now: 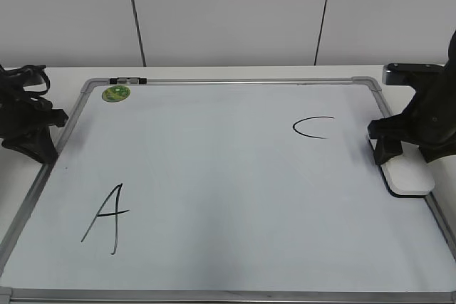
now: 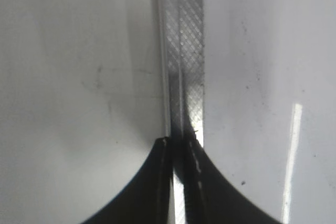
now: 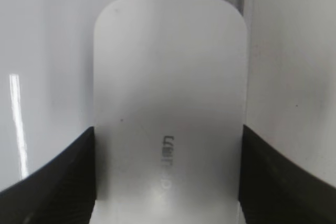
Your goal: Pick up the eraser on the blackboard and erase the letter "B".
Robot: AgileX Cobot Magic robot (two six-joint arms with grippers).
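Blackboard (image 1: 214, 176): large white board in a silver frame, lying flat, filling most of the table from 7 o'clock round to 5 o'clock. Its writing surface is wide and mostly bare through the middle.

Letter "A" (image 1: 105, 218): black marker, at 8 o'clock on the board, near the left frame edge but clear of it.

Letter "C" (image 1: 312, 127): black marker, at 2 o'clock, near the right frame edge and apart from the eraser.

Letter "B": none visible on the board; the centre reads as clean white.

Green magnet (image 1: 115, 93): small round disc at 11 o'clock, just inside the top left corner, beside the frame.

Eraser (image 1: 407, 176): white rounded block at 3 o'clock, lying along the right frame edge and partly over it. In the right wrist view the eraser (image 3: 169, 108) shows faint grey lettering on top.

Right gripper (image 1: 402, 151): low over the eraser's far end. In the right wrist view its two dark fingers (image 3: 58, 177) stand apart and flank the eraser's long sides, touching or nearly so; whether they clamp it I cannot tell.

Left gripper (image 1: 35, 149): at 9 o'clock, set on the left frame edge. In the left wrist view its fingers (image 2: 157, 182) are pressed together over the metal frame strip (image 2: 184, 51), holding nothing.
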